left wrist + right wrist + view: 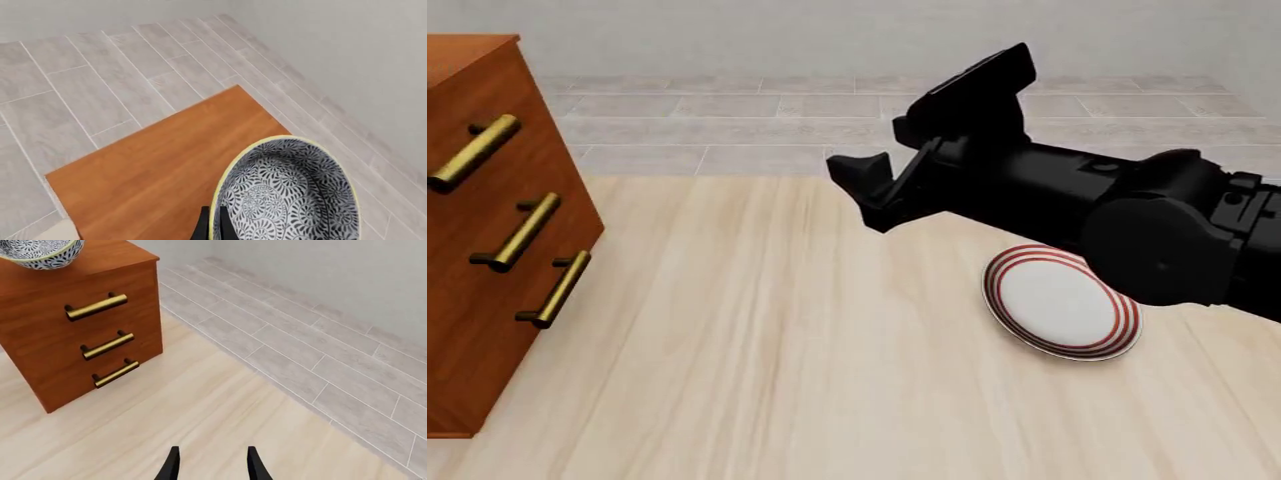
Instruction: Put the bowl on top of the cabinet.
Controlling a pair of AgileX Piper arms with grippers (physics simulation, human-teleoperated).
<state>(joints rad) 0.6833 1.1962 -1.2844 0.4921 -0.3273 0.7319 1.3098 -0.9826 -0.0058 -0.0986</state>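
Observation:
The navy-and-white patterned bowl with its pale rim hangs over the reddish-brown top of the cabinet. My left gripper is shut on the bowl's rim, one dark finger on each side of it. In the right wrist view the bowl shows at the top of the cabinet; whether it rests on the wood or hovers just above, I cannot tell. My right gripper is open over the table with nothing in it. In the front view the right gripper is mid-table and the bowl is out of frame.
A white plate with red rings lies on the light wooden table, under my right arm. The cabinet with brass handles stands at the table's left edge. Grey tiled floor lies beyond the table.

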